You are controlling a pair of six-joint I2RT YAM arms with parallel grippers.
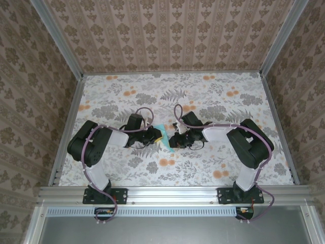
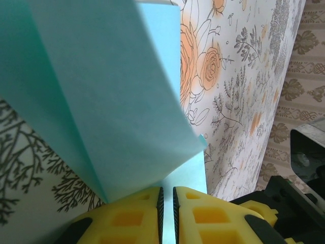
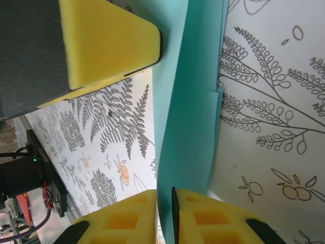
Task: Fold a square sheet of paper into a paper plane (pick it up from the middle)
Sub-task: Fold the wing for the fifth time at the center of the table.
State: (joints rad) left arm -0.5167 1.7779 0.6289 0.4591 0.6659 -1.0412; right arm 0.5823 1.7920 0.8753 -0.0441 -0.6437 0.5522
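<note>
The thin turquoise-blue sheet of paper (image 1: 163, 136), already folded into overlapping layers, sits between the two arms at the middle of the floral-patterned table top (image 1: 203, 96); whether it touches the surface is not clear. The step in hand looks like setting or sharpening a crease. To do it well, both grips should hold the layers flush so the edges stay aligned, with only gentle tension across the sheet (image 2: 101, 101) so it lies taut without tearing, and any press should run along the fold line. The left gripper (image 2: 166, 203) has its yellow fingers pressed nearly together, over the paper but not pinching it; the right gripper (image 3: 165, 213) is slightly open around the sheet (image 3: 188, 127). From above, both arms reach inward with bent elbows, wrists facing each other
</note>
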